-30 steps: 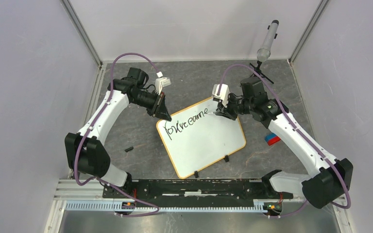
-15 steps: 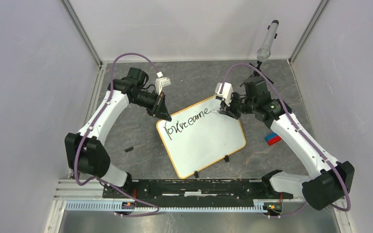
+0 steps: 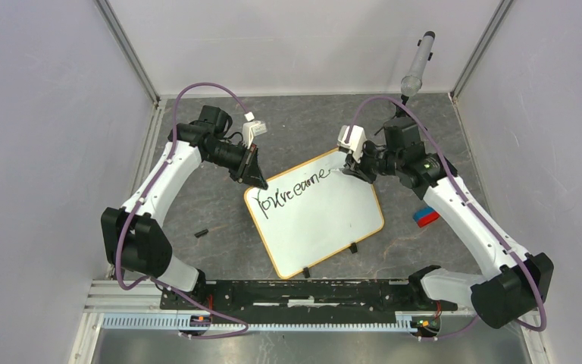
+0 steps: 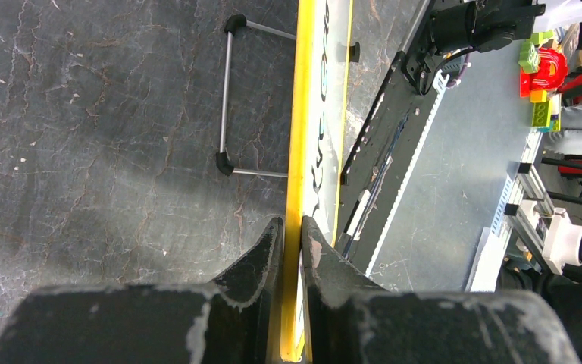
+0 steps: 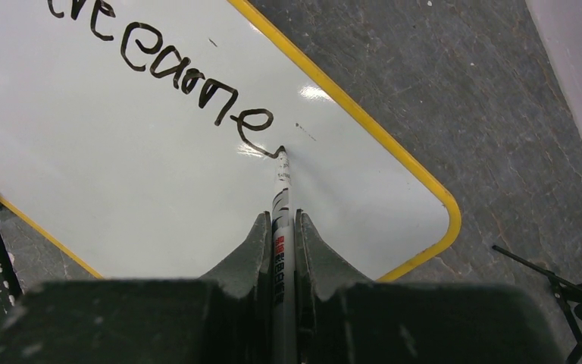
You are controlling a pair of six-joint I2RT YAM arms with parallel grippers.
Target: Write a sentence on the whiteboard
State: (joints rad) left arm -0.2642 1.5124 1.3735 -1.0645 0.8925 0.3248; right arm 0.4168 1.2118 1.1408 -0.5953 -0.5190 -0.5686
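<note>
The whiteboard (image 3: 314, 227) is laid at a slant on the table (image 3: 212, 258), between the two arms, with its clip feet on the near edge. Its far left corner is clamped in the left gripper (image 4: 289, 224). A marker (image 5: 281, 186) is held in the right gripper (image 5: 281, 220) near the far right corner, its tip set at the end of the sentence (image 3: 292, 195), which runs along the far edge. A block (image 3: 424, 218) is placed right of the board, a small piece (image 3: 201, 232) left of it, and a tube (image 3: 418, 62) behind.
</note>
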